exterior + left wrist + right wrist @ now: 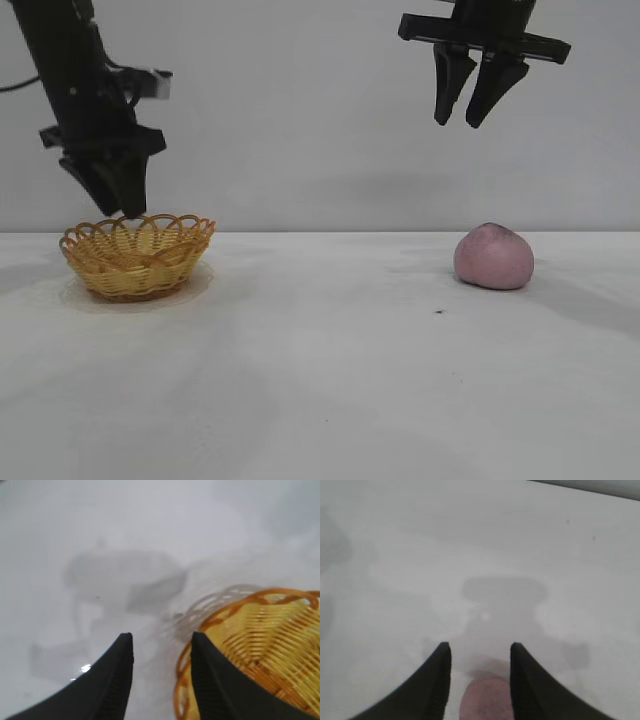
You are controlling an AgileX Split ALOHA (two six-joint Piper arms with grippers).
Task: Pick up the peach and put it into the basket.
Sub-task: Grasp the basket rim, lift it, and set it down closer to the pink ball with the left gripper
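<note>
Overhead, right end effector (466, 103) agape, empty.

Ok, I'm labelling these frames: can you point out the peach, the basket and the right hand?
peach (494, 257), exterior view, middle of its pink side.
basket (137, 262), exterior view, front woven wall.
right hand (467, 118), exterior view, gap between its open fingertips, above the peach.

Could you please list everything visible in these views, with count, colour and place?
Shallow oval woven wicker basket: one, yellow-tan with orange-brown looped rim, on the table at the exterior view's left.
Rounded matte peach: one, dull pink-mauve, on the table at the right, apart from the basket.
Table: one, white, with a small dark speck near the peach.
Left gripper: one, black, open and empty, just above the basket's rim.
Right gripper: one, black, open and empty, high above the peach.
</note>
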